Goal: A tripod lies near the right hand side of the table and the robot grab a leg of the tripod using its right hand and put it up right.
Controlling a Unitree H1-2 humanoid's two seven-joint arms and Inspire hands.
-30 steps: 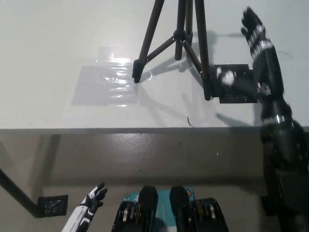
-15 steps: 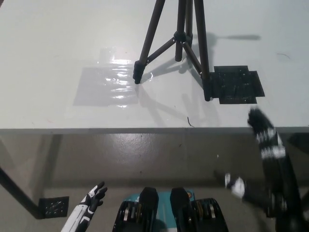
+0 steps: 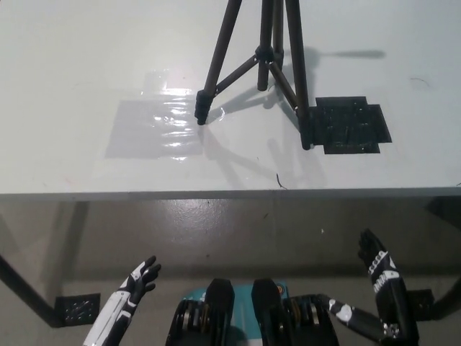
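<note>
Black metal, the slim-legged tripod stands upright on the pale grey table, its near feet planted on the surface. Just right of the tripod's right foot lies a flat black square patch; left of its left foot, a shiny clear film. My black right hand hangs below the table edge, fingers spread, holding nothing. My white left hand rests low, open too.
</note>
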